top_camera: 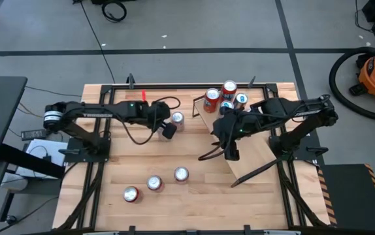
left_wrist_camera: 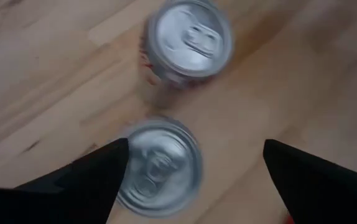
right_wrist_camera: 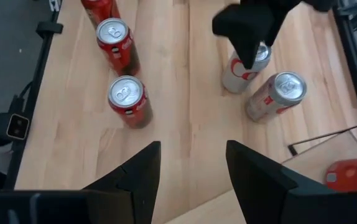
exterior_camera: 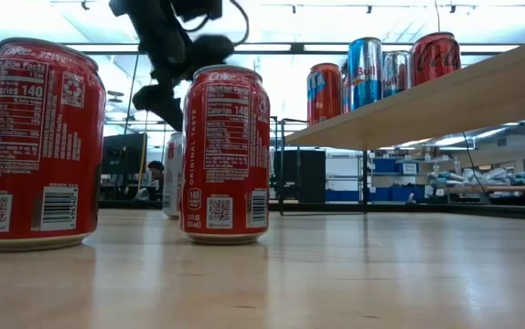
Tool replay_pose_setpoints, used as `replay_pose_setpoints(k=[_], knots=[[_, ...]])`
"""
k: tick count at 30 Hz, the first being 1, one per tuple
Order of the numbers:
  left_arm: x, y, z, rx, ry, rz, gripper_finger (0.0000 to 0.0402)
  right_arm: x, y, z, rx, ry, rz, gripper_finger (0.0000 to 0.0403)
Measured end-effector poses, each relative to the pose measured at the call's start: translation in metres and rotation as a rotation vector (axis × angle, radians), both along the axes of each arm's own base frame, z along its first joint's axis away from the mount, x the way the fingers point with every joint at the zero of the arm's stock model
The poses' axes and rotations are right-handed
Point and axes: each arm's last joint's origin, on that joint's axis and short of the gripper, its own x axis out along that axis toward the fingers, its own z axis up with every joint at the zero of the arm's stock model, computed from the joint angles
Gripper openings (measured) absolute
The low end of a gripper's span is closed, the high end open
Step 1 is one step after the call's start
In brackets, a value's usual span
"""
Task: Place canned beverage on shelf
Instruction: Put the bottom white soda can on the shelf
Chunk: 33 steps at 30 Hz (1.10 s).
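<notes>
Shelf (top_camera: 253,160) partly hidden under right hand (top_camera: 230,154); cans (top_camera: 225,98) crowd its top.

Wood, bare metal and matt black plastic

The tabletop (top_camera: 194,196) is pale planked wood with a smooth, faintly satin finish that reflects light in the low view. The shelf (exterior_camera: 445,100) is a lighter, matt wood board on thin black metal supports (top_camera: 253,173). The red cans (exterior_camera: 226,155) have glossy printed metal sides and bare silvery metal lids (left_wrist_camera: 188,37). The left gripper (left_wrist_camera: 194,171) and right gripper (right_wrist_camera: 191,168) have dark, matt fingers (right_wrist_camera: 259,174) that look like plastic.
</notes>
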Motion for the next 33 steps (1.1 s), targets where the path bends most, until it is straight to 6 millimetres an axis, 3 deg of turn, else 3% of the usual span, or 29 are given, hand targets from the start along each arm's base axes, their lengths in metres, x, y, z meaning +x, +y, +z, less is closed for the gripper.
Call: replay_pose_setpoints(k=[9, 17, 23, 27, 33], knots=[[0.006, 0.005, -0.007, 0.044, 0.017, 0.047, 0.0387, -0.001, -0.002, 0.003, 0.012, -0.023, -0.012, 0.0191], [0.006, -0.004, -0.004, -0.017, -0.002, 0.014, 0.0387, -0.001, 0.001, 0.003, 0.015, -0.027, -0.008, 0.0191], [0.008, -0.006, 0.013, -0.041, -0.002, 0.036, 0.0387, 0.001, -0.001, 0.005, 0.003, -0.053, 0.0, 0.0191], [-0.002, -0.004, 0.027, -0.002, 0.093, 0.134, 0.0387, 0.002, -0.001, 0.006, -0.003, -0.065, 0.007, 0.0191], [-0.005, -0.002, 0.028, -0.009, 0.127, 0.231, 0.0387, 0.006, 0.0, 0.01, -0.005, -0.128, 0.025, 0.0191]])
